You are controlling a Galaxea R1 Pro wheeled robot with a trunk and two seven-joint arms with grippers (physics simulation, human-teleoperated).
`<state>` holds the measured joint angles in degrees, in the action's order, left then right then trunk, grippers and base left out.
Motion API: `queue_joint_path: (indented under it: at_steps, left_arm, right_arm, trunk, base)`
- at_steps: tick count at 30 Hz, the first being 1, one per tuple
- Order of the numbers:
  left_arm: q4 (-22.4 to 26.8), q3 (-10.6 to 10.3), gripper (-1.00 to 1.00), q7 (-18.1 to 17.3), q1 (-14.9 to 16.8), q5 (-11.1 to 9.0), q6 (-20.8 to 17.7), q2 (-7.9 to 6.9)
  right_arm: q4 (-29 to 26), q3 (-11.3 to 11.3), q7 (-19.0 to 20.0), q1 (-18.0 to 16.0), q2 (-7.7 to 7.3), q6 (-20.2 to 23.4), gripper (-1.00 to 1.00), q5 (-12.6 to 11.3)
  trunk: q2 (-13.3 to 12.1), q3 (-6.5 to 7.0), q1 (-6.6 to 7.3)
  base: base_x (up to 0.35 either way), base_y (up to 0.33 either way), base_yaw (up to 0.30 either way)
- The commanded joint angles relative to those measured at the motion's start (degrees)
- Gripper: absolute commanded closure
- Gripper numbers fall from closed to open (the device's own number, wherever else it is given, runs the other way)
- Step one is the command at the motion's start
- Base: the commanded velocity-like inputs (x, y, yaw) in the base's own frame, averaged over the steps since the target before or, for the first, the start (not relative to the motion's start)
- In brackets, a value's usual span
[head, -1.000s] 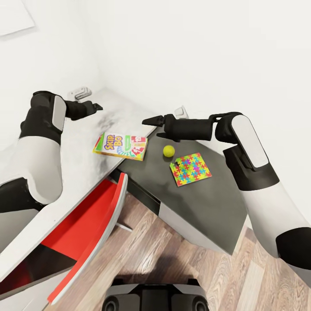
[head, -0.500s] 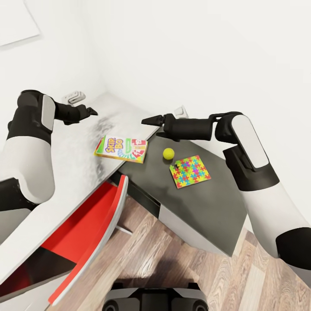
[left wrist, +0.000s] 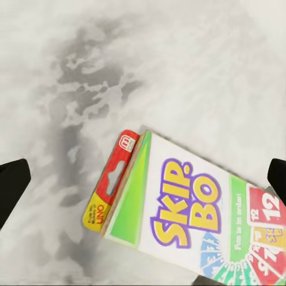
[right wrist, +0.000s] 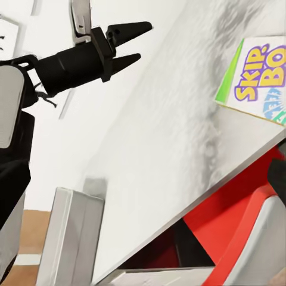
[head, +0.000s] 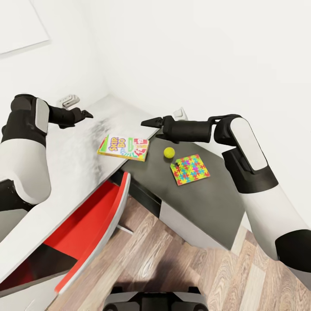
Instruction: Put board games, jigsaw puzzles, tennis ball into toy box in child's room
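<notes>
A red chair with a pale grey edge (head: 93, 224) stands tucked under the near left. Wood-plank floor (head: 181, 268) spreads below. Plain white walls (head: 194, 52) meet at the far corner, a white wall socket (head: 69, 100) at far left.

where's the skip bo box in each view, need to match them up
Head view: SKIP BO box lies centre-left, at the pale table top's corner.
Left wrist view: lower right, cut by the frame.
Right wrist view: upper right edge.
Shared landmark: the grey-mottled patch on the table top beside the box.

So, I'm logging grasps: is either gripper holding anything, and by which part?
Nothing is held. The left gripper is open above the table; the right gripper hangs empty in the air.
</notes>
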<state>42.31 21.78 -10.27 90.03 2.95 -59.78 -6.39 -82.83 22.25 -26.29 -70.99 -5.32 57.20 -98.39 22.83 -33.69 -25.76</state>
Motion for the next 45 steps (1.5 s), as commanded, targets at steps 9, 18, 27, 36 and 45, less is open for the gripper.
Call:
queue_joint_path:
  at_steps: [9, 18, 27, 36, 45]
  left_arm:
    - [-0.12, 0.94, -1.00, -0.37, -1.72, 0.31, -0.22, 0.12]
    - [-0.24, 1.03, -1.00, -1.06, -2.06, 0.08, -0.22, 0.13]
    - [-0.98, 1.31, -1.00, -14.09, -3.80, -0.41, -0.22, -0.49]
    - [-15.33, 1.14, -1.00, -30.91, -4.03, -0.24, -0.22, -4.91]
    - [-21.57, 0.65, -1.00, -44.45, -4.05, 0.23, -0.22, -9.26]
  right_arm:
    - [-0.09, 0.03, -0.56, 0.95, -0.01, -0.07, -1.00, -0.57]
    - [0.56, 0.08, -0.52, 1.85, 0.21, -0.04, -1.00, -0.45]
    - [2.06, 0.14, -0.23, 2.68, 0.49, 0.08, -1.00, 4.57]
    - [2.46, 0.16, -0.01, 3.27, 0.56, 0.06, -1.00, 7.01]
    - [2.45, 0.16, 0.00, 3.82, 1.20, -0.60, -1.00, 7.30]
  trunk:
    - [0.09, 0.74, -0.03]
    - [0.09, 1.54, -0.03]
    - [0.09, 2.32, -0.03]
    - [0.09, 3.14, -0.03]
    - [0.09, 3.97, -0.03]
  base:
    - [-0.117, 0.010, 0.000]
    - [-0.078, 0.001, 0.000]
    - [-0.004, 0.000, 0.000]
    - [0.000, 0.000, 0.000]
    - [0.000, 0.000, 0.000]
